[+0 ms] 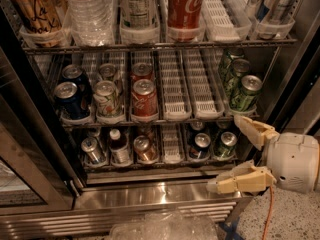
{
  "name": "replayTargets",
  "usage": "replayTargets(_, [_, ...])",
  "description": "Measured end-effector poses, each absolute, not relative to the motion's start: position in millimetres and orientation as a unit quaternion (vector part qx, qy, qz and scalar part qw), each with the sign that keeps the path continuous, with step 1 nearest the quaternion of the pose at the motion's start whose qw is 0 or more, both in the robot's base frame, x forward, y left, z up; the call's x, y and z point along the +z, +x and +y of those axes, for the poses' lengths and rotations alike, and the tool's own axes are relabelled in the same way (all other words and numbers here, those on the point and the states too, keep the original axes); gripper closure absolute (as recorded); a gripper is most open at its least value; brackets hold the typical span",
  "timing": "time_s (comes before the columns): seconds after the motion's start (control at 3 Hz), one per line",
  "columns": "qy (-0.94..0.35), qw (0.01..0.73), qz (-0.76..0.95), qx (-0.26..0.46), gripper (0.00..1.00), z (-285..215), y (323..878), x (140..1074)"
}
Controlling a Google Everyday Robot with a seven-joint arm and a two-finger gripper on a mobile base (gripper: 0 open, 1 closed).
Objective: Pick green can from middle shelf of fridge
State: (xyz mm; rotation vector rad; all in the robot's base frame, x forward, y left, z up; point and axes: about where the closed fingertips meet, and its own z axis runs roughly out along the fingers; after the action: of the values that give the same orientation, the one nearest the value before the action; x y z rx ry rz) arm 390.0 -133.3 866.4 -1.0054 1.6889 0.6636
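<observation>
The green can is standing upright at the front of the rightmost lane of the middle shelf, near the right wall of the fridge. Two more green cans are standing behind it in the same lane. Its silver top is showing, and nothing is touching it.

My gripper is hanging outside the fridge, in front of its lower right corner, and below the green can. I am keeping the two fingers wide apart, and they are gripping nothing. The upper finger is pointing up and to the left, and its tip is lying just under the front edge of the middle shelf, below the green can; I cannot tell if it is touching the shelf. The lower finger is reaching to the left, above the steel sill of the fridge.

On the same shelf, two white lanes are lying between the green can and a red can. Further to the left, a whitish can and a dark blue can are standing in their own lanes. An orange cable is hanging down under my wrist.
</observation>
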Motion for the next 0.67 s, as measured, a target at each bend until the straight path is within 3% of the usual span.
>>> replayTargets(0.67, [-0.332, 0.551, 0.725, 0.245, 0.0, -143, 418, 863])
